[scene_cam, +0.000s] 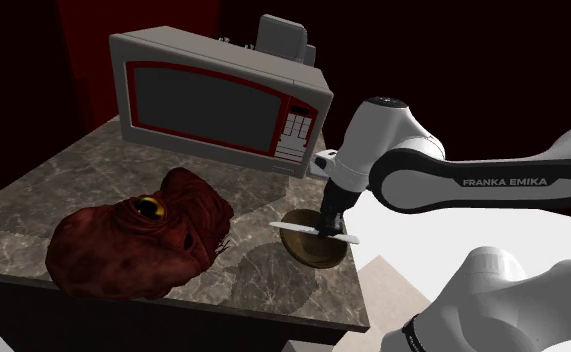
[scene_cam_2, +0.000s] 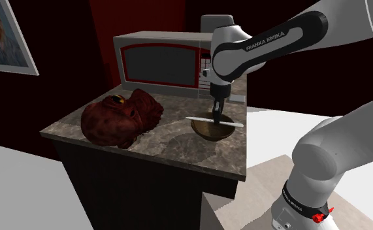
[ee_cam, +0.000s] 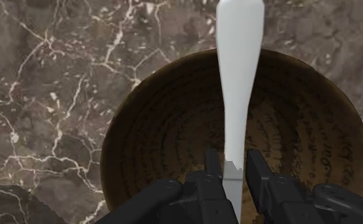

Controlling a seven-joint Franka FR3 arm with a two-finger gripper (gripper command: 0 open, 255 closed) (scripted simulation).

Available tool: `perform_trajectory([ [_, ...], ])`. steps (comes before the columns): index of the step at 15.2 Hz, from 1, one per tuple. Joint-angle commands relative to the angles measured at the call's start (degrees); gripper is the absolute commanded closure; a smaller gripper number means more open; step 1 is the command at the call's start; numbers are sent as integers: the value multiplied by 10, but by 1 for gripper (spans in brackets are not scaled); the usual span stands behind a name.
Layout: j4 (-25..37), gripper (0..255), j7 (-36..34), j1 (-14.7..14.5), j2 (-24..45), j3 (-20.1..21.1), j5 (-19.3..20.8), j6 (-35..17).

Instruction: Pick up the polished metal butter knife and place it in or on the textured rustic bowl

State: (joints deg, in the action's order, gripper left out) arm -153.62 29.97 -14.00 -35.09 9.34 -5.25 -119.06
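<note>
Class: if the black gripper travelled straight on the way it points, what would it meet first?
Probably the inside of the brown ridged bowl, directly beneath the gripper holding the pale flat knife; depth is uncertain.

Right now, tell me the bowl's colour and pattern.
Dark brown bowl, concentric rings; wrist view best.

knife [scene_cam: 311, 231] over bowl [scene_cam: 318, 257], microwave [scene_cam: 213, 95] behind

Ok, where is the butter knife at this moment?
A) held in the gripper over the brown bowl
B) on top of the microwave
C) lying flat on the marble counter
A: the gripper clasps the pale butter knife, which stretches out over the brown bowl.
</note>
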Motion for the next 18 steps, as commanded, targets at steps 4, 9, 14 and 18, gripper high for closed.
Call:
perform_trajectory([
  [4, 0, 0, 0, 0, 0, 0, 0, 0],
  [9, 30, 0, 0, 0, -15, -3, 2, 44],
  [14, 58, 0, 0, 1, -24, -6, 4, 82],
  [18, 58, 0, 0, 1, -24, -6, 4, 82],
])
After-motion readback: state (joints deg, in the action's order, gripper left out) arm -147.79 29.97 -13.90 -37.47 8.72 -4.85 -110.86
